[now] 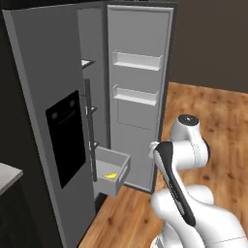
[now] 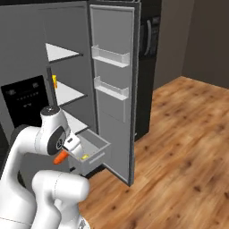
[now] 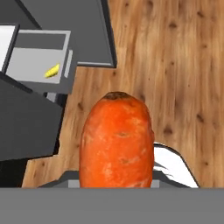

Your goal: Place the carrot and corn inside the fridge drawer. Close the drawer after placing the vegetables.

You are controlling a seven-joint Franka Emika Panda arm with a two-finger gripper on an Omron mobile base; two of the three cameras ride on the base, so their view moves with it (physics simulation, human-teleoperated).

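- Wood-plank floor (image 1: pixel 213 116) in front of an open grey fridge; its door (image 1: pixel 138 92), swung wide, carries white door shelves (image 1: pixel 137 60).
- Fridge drawer (image 1: pixel 114 173) is pulled out at the bottom of the compartment, open top exposed. Judgement: left out so that both vegetables can be dropped in from above.
- Corn (image 1: pixel 111 175) lies on the drawer floor; hand view shows it as a small yellow piece near the drawer's right wall (image 3: pixel 52 71).
- Carrot (image 3: pixel 116 140) is in the gripper (image 2: pixel 67 152), held lengthwise along the hand's axis, blunt end forward. Orange tip pokes out below the hand in the right base view (image 2: pixel 60 157).
- Fingers show on both sides of the carrot; grip inferred from the carrot riding with the hand.
- Arm folded, elbow high, hand low, just short of the drawer and off to one side of it, above the floor.
- Remaining: carry over the drawer, release, push shut.
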